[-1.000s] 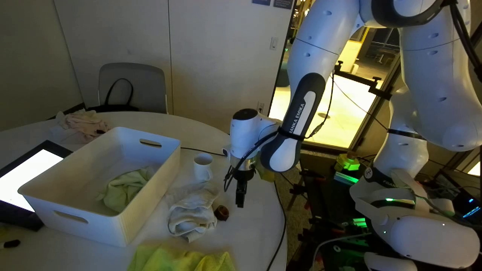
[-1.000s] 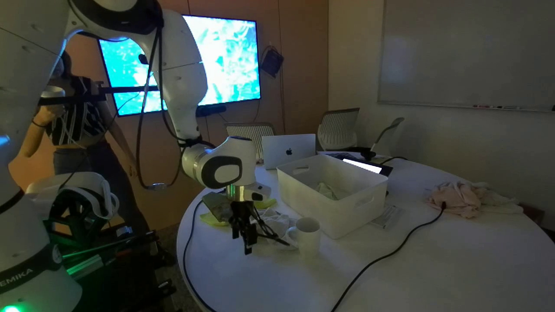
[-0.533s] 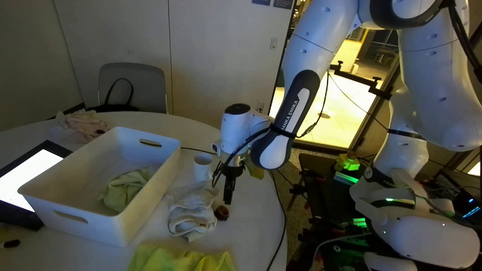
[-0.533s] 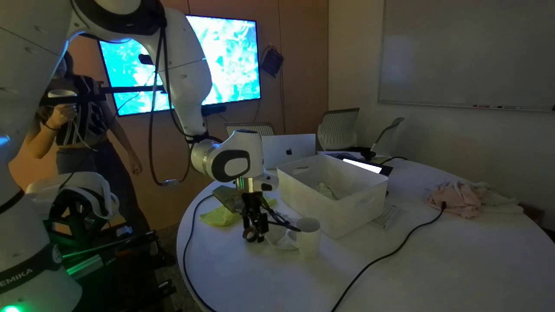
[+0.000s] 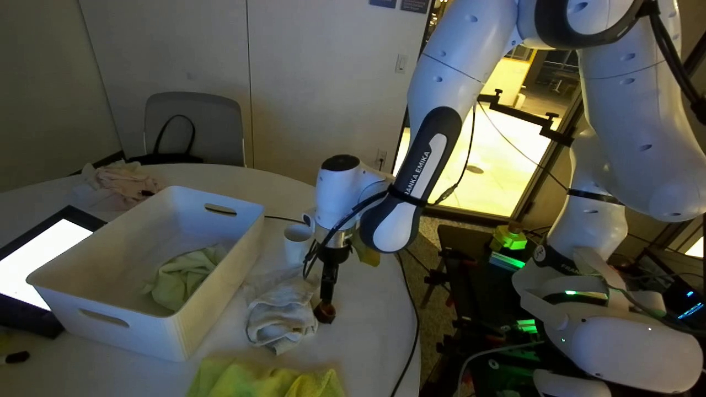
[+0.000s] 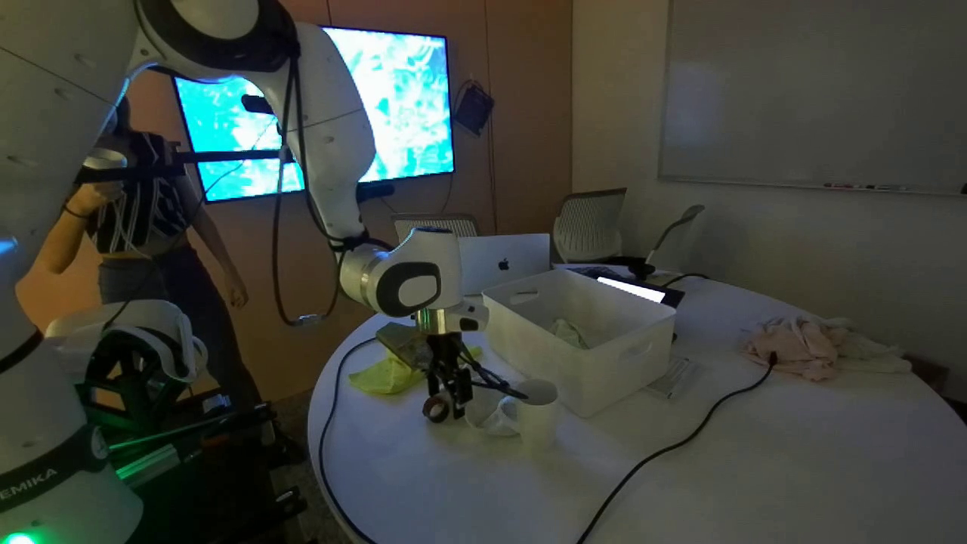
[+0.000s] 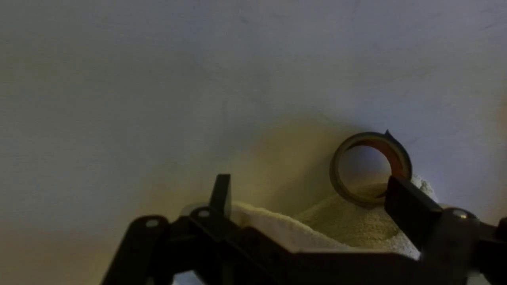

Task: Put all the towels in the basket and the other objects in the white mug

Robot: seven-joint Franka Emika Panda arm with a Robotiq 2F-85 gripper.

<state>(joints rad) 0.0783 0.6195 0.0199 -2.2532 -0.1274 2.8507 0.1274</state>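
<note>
My gripper is open and low over the table, its fingers wide apart. The brown tape ring lies off-centre in the gap, and one fingertip overlaps its edge; I cannot tell whether they touch. Right beside the ring is a whitish-grey towel, partly under the gripper in the wrist view. A yellow-green towel rests at the near edge of an exterior view. Inside the basket is a pale green towel. The white mug stands upright between gripper and basket, its handle towards the gripper.
A lit tablet sits against the basket's far long side, with a laptop nearby. Pinkish cloth is heaped farther off. A black cable crosses the table. A person stands behind the arm.
The gripper has travelled towards the grey towel and come over to the tape ring, staying open. Towels, mug and basket have not moved.
</note>
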